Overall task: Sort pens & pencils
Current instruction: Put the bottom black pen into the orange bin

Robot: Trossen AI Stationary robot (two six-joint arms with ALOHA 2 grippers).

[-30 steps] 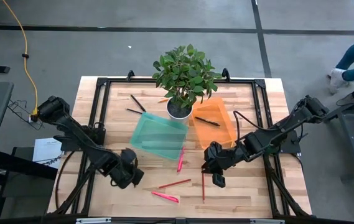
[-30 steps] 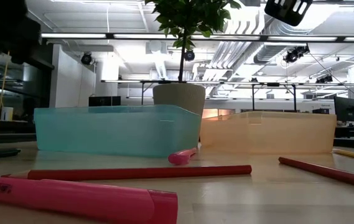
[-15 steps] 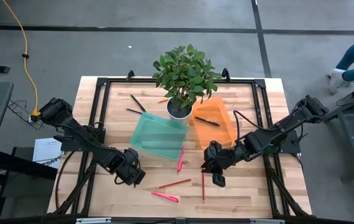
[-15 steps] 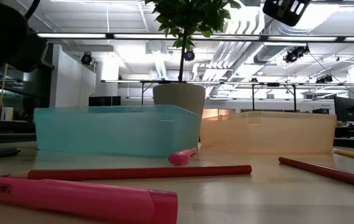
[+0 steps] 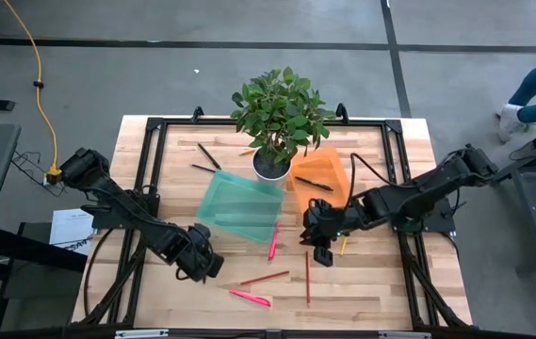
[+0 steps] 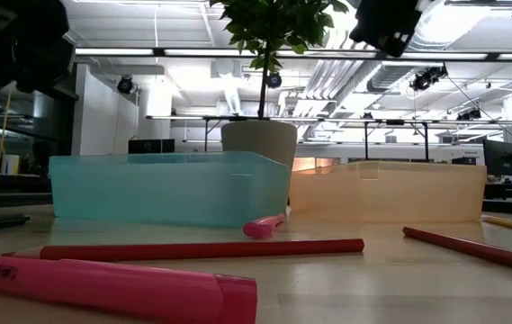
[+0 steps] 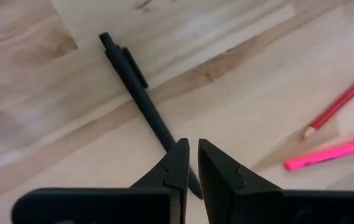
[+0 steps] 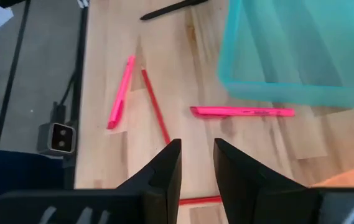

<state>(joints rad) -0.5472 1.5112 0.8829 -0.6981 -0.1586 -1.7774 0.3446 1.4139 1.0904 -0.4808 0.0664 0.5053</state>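
Observation:
My left gripper stands shut near the front left of the table, pointing down over a black pen that lies flat on the wood. My right gripper hangs open and empty above the table, just in front of the orange bin. Two pink pens and two red pencils lie between the grippers. A yellow pencil lies beside the right arm. One black pen lies in the orange bin. My left gripper's shut fingertips stand over the black pen's near end, coming from above. The pen lies flat on the table and passes behind the fingers. Whether they touch it, I cannot tell.
A teal bin stands left of the orange one. A potted plant stands behind them. Two more black pens and an orange pencil lie far left of the plant. A black frame edges the table.
My right gripper has swung a little toward the far edge, coming closer to the bins, still open. The yellow pencil now shows beside its arm.

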